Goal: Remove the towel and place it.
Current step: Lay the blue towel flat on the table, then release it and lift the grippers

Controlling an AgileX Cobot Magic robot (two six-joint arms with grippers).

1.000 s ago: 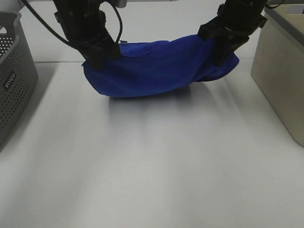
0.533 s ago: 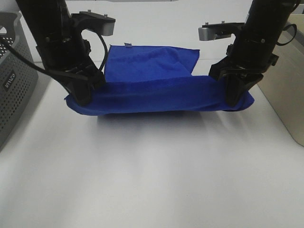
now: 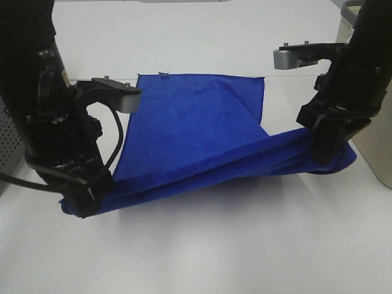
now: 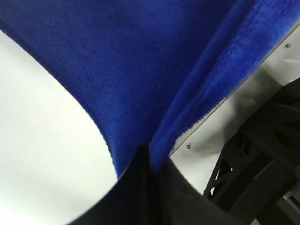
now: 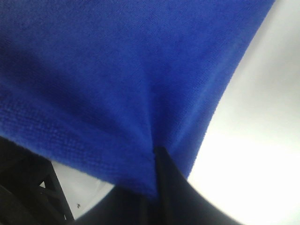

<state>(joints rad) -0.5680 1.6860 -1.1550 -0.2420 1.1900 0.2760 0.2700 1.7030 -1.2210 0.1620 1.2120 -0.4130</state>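
The royal-blue towel is stretched over the white table, its far edge lying flat with a small tag at the far left corner. My left gripper is shut on the towel's near left corner, held above the table. My right gripper is shut on the near right corner, held about as high. The near edge sags between them. The left wrist view shows the towel pinched between dark fingers. The right wrist view shows the towel pinched the same way.
A beige bin stands at the right edge, close behind the right arm. A grey perforated basket is mostly hidden behind the left arm at the left edge.
Both grippers have pulled the towel's near edge toward the front of the table, spreading the cloth out. The left gripper has come further forward than the right.
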